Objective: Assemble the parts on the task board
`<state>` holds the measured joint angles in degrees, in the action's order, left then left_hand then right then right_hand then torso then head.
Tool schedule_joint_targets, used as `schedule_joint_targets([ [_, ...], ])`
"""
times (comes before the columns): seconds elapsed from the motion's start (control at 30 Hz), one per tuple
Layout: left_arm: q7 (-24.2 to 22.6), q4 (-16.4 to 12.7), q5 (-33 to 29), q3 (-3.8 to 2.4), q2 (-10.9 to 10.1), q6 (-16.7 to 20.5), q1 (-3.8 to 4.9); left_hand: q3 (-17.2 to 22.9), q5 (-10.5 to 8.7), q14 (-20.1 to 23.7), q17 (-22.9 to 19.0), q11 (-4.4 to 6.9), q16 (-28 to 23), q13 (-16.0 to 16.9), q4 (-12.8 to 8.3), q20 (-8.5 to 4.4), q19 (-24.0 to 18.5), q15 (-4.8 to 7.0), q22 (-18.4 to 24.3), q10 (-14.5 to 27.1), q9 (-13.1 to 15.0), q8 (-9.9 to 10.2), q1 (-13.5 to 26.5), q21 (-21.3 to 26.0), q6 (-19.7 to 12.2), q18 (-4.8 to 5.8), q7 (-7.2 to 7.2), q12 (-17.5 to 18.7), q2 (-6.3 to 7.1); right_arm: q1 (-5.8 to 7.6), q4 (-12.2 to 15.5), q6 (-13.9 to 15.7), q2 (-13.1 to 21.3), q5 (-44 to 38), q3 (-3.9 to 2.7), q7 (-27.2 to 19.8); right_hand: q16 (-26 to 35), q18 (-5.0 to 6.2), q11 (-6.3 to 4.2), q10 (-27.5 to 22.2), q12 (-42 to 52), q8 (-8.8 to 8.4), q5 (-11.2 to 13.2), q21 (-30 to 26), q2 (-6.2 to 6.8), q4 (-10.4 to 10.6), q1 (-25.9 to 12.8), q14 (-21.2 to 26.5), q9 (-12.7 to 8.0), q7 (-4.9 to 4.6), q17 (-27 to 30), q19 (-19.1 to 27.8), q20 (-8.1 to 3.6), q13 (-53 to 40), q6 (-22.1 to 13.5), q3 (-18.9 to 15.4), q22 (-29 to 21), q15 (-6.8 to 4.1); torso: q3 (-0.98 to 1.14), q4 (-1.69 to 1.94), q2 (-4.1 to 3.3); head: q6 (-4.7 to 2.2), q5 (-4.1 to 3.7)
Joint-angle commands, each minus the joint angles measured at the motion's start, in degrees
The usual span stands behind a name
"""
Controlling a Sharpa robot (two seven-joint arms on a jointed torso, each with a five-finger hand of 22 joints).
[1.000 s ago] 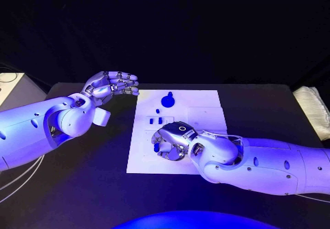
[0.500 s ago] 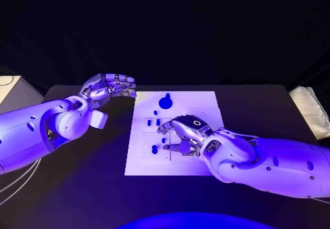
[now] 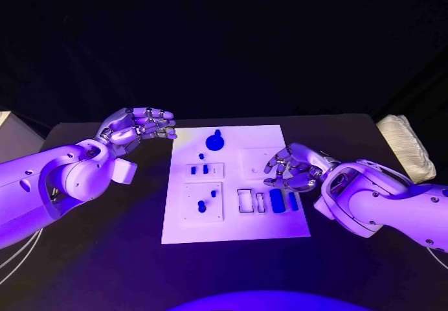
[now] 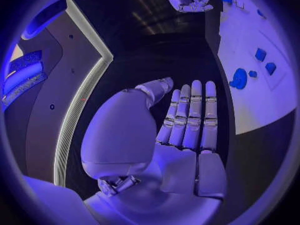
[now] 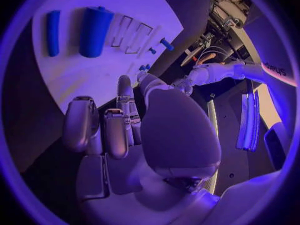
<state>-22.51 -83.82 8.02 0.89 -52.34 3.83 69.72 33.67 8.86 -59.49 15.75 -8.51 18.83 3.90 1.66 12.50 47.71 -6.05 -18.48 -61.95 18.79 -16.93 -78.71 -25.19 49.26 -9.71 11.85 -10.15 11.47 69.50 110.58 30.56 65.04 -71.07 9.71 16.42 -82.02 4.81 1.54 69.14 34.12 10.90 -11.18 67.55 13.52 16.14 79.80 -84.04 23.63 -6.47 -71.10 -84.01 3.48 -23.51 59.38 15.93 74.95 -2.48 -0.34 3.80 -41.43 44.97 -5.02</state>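
The white task board (image 3: pixel 234 223) lies mid-table. On it are a large blue teardrop part (image 3: pixel 215 140), small blue pegs (image 3: pixel 200 170) in its left half, and two blue blocks (image 3: pixel 283 201) beside two empty slots (image 3: pixel 250 201). My right hand (image 3: pixel 291 170) hovers over the board's right edge, just behind the blocks, fingers curled in with nothing visible in them. The right wrist view has that hand (image 5: pixel 125 130) below the thick block (image 5: pixel 95 31) and thin block (image 5: pixel 53 32). Off the board's far left corner, my left hand (image 3: pixel 142 126) is raised with fingers curled and holds nothing.
A pale folded cloth (image 3: pixel 409 146) lies at the table's right edge. Black table surface surrounds the board on all sides. In the left wrist view, the board (image 4: pixel 262 100) sits beside my left hand (image 4: pixel 181 130).
My right hand moved from the board's left-middle, over the pegs, to its right edge, uncovering the blocks and slots. The left hand kept its pose. The head camera shifted.
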Motion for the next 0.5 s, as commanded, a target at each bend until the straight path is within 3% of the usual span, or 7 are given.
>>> schedule_joint_targets([
  [0.03,-0.9,-0.2,-0.2,-0.05,0.1,-0.8,-0.05,-0.3,0.07,-0.3,0.1,-0.16,-0.2,0.1,0.0,0.07,0.3,-0.02,0.1,0.0,-0.1,0.3,0.1,0.3,0.2,-0.55,0.08,0.2,-0.35,0.06,0.8,-4.3,2.2,6.0,0.24,2.4,0.3,-1.14,-0.04,0.3,11.3,0.53,0.5,0.8,0.04,0.1,-1.4,-2.5,0.5,0.3,0.7,-1.9,-0.43,-13.8,-0.1,0.1,8.2,-0.17,-0.13,-0.17,0.13,-0.07,-0.73],
  [0.1,-0.9,-0.3,-0.2,-0.05,0.2,-1.0,-0.07,-0.3,0.08,-0.3,0.1,-0.16,-0.3,0.1,0.0,0.07,0.3,-0.02,0.1,0.0,-0.1,0.4,0.1,0.3,0.2,-0.55,0.06,0.3,-0.36,0.06,1.1,-4.7,3.6,5.4,0.46,3.0,-0.1,-1.31,-0.11,2.3,21.0,0.63,0.4,1.5,-0.17,0.1,-1.7,-2.6,0.6,0.31,0.0,-2.0,-0.27,-25.7,-0.4,-0.1,8.6,-0.28,-0.11,-0.38,0.15,-0.17,-0.68],
  [0.13,-1.0,-0.3,-0.2,-0.05,0.2,-1.3,-0.08,-0.3,0.08,-0.3,0.1,-0.15,-0.3,0.1,0.0,0.07,0.3,-0.03,0.1,0.0,-0.1,0.4,0.1,0.4,0.2,-0.55,0.03,0.3,-0.38,0.02,1.4,-4.9,4.5,4.3,0.65,3.7,-0.7,-1.5,-0.08,5.7,29.6,0.81,0.5,2.9,-0.09,0.2,-2.5,-2.9,0.7,0.21,-1.1,-2.3,-0.36,-35.8,-0.4,-0.8,9.1,-0.22,-0.11,-0.48,0.21,-0.13,-0.66],
  [0.17,-1.1,-0.3,-0.2,-0.05,0.2,-1.4,-0.09,-0.3,0.08,-0.3,0.1,-0.15,-0.3,0.1,0.0,0.07,0.3,-0.03,0.1,0.0,-0.1,0.4,0.1,0.4,0.2,-0.55,0.03,0.3,-0.38,-0.01,1.5,-5.0,4.8,3.9,0.71,4.0,-0.9,-1.56,-0.06,6.5,31.7,0.88,0.4,3.3,-0.11,0.2,-2.6,-2.9,0.8,0.27,-1.5,-2.4,-0.37,-38.2,-0.4,-1.0,9.3,-0.22,-0.11,-0.5,0.23,-0.12,-0.66],
  [0.2,-1.2,-0.3,0.0,-0.05,0.2,-1.9,-0.12,-0.3,0.08,-0.3,0.1,-0.15,-0.3,0.1,0.0,0.07,0.3,-0.03,0.1,0.0,-0.1,0.4,0.1,0.4,0.2,-0.55,0.03,0.3,-0.38,-0.13,1.8,-5.2,5.5,2.2,0.92,5.5,-2.0,-1.82,-0.14,9.5,38.7,1.41,-0.3,4.9,-0.08,0.3,-3.8,-3.3,1.1,0.37,-3.9,-2.7,-0.36,-46.6,-0.3,-2.9,9.9,-0.29,-0.11,-0.53,0.27,-0.12,-0.66],
  [0.3,-1.2,-0.5,0.3,-0.05,0.2,-2.6,-0.19,-0.5,0.07,0.0,0.2,-0.13,-0.8,0.1,0.1,0.19,0.0,-0.13,0.3,0.1,-0.2,0.5,0.3,0.7,0.0,-0.46,-0.13,0.4,-0.13,-0.53,2.0,-5.5,6.0,-0.8,1.21,8.0,-2.4,-1.84,-0.56,9.7,40.2,3.28,-2.4,5.1,-0.68,0.4,-6.6,-3.4,2.6,1.1,-4.6,-2.7,-0.57,-48.9,0.8,-6.5,10.2,-0.66,-0.16,-0.66,0.37,-0.04,-0.66],
  [0.5,-1.4,-0.8,0.7,-0.05,0.2,-3.5,-0.29,-0.7,0.15,1.6,0.6,-0.45,-1.6,0.1,0.4,1.29,-2.2,-0.71,1.8,0.8,-0.4,0.9,0.8,3.6,-0.4,-0.23,-0.03,1.0,0.3,-1.86,1.8,-5.6,5.6,-6.5,1.5,11.8,-3.9,-2.35,-0.58,11.6,43.4,4.67,-3.7,8.1,-2.4,0.6,-8.7,-4.0,5.0,1.06,-8.1,-3.3,-0.64,-53.3,-0.9,-13.6,11.3,-0.56,-0.23,-0.62,0.44,0.01,-0.61],
])
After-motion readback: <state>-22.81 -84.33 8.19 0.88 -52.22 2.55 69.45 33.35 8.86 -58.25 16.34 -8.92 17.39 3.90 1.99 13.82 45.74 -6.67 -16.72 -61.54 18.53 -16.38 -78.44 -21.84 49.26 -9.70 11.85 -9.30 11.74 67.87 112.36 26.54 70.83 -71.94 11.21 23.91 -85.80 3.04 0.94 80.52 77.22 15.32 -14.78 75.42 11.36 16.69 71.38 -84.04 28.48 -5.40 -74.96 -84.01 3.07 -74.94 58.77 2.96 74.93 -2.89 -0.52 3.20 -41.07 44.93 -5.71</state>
